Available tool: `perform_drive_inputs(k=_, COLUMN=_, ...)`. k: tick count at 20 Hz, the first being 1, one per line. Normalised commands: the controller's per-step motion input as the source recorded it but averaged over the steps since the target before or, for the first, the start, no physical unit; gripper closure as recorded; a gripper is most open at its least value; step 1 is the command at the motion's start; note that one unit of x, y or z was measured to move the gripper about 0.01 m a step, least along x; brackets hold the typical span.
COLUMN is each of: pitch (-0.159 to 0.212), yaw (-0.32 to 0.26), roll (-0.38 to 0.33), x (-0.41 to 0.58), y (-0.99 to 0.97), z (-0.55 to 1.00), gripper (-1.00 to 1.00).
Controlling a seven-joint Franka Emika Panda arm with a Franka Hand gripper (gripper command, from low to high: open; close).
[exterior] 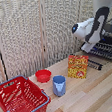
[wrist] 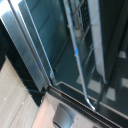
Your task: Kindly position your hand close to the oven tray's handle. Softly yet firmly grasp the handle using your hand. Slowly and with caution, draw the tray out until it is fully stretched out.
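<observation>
In the exterior view the oven tray (exterior: pixel 105 48), a grille of thin silver wires in a dark frame, sticks out at the right edge above the wooden table. Its handle (exterior: pixel 95 64), a slim dark bar, runs along the tray's front edge. The white arm bends down over the tray, and the hand (exterior: pixel 88 46) is a white block just above the tray's near end. Its fingers are too small to make out. The wrist view shows dark glossy oven surfaces up close and a thin silver rod (wrist: pixel 75 50) running across them. No fingertips show clearly there.
An orange box (exterior: pixel 78 66) stands on the table (exterior: pixel 92 95) just beside the handle. A blue cup (exterior: pixel 59 85), a red bowl (exterior: pixel 43 76) and a red wire basket (exterior: pixel 20 100) lie toward the exterior view's left. A folding screen (exterior: pixel 33 29) is behind.
</observation>
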Motion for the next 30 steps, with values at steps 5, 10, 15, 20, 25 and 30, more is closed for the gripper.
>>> perform_drive_inputs(k=5, pitch=0.0, yaw=-0.002, roll=0.0, x=0.0, y=-0.33, z=-0.12, gripper=-1.0)
perform_drive_inputs(k=10, pitch=0.0, yaw=0.0, roll=-0.002, x=0.004, y=-0.29, z=-0.01, gripper=1.0)
perform_drive_inputs(k=15, pitch=-0.002, yaw=0.0, roll=0.003, x=0.003, y=-0.19, z=0.0, gripper=1.0)
perform_drive_inputs(k=20, pitch=-0.018, yaw=0.0, roll=0.003, x=-0.021, y=-0.13, z=0.0, gripper=1.0)
perform_drive_inputs(k=25, pitch=-0.003, yaw=-0.025, roll=0.003, x=-0.003, y=-0.03, z=0.0, gripper=1.0)
perform_drive_inputs(k=30, pitch=0.0, yaw=-0.014, roll=0.03, x=-0.023, y=0.0, z=-0.02, gripper=1.0)
